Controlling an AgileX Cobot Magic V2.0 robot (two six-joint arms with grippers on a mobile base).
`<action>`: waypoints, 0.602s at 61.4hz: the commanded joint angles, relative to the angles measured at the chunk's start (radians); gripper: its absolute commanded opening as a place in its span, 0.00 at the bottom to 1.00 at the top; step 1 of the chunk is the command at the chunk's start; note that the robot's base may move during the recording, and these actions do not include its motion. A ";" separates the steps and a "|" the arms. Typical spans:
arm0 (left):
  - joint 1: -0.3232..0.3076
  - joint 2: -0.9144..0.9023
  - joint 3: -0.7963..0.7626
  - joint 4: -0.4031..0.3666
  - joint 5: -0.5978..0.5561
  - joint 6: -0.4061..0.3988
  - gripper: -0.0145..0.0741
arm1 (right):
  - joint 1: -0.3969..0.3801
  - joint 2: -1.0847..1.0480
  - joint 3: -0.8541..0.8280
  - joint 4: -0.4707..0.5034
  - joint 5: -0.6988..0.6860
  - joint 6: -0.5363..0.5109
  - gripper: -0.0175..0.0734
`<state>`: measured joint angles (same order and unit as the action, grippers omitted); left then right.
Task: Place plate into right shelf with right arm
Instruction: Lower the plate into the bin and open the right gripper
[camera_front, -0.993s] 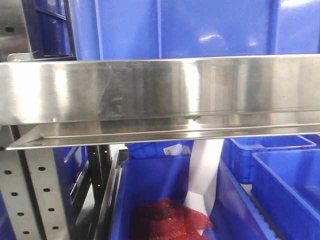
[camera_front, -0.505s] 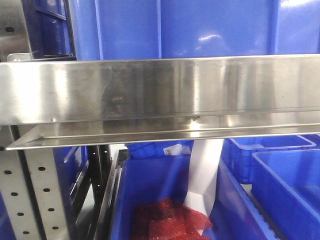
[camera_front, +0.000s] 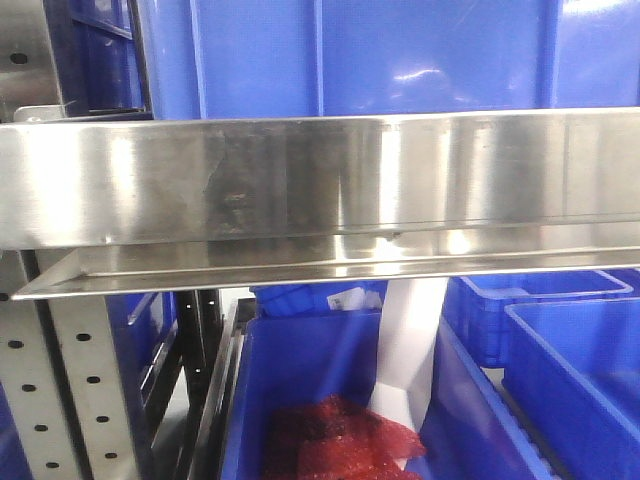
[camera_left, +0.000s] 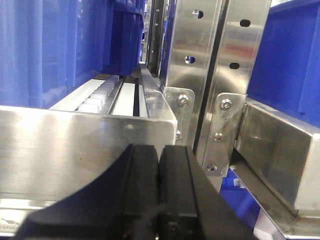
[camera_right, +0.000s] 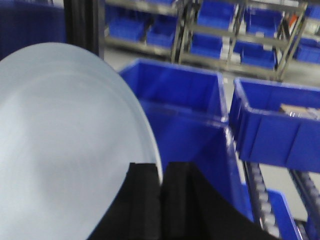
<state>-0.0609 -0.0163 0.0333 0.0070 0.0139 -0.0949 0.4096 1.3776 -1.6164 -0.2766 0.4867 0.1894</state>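
Pinching the plate (camera_right: 65, 145) by its rim, the right gripper (camera_right: 161, 200) carries it edge-on. A thin edge hold could slip, or the plate could strike the blue bin (camera_right: 175, 100) just ahead. The left gripper (camera_left: 158, 192) is pressed together, empty.

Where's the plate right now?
In the right wrist view, the plate fills the left half, its edge pinched in the right gripper, above the blue bins. The other views do not show it.

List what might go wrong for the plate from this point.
1. The right hand pinches the round white plate only at its edge, so it may slip or swing.
2. Deep blue plastic bins crowd the space ahead; the plate could knock a wall.
3. The right wrist view is blurred, which suggests motion, so the placement may be imprecise.
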 joint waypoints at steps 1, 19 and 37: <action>0.002 -0.010 0.007 0.000 -0.091 -0.006 0.11 | 0.004 0.040 -0.050 -0.038 -0.104 -0.008 0.25; 0.002 -0.010 0.007 0.000 -0.091 -0.006 0.11 | -0.002 0.197 -0.049 -0.039 -0.113 -0.007 0.25; 0.002 -0.010 0.007 0.000 -0.091 -0.006 0.11 | -0.002 0.223 -0.049 -0.039 -0.079 -0.005 0.41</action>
<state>-0.0609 -0.0163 0.0333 0.0070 0.0139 -0.0949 0.4096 1.6456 -1.6237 -0.2936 0.4735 0.1868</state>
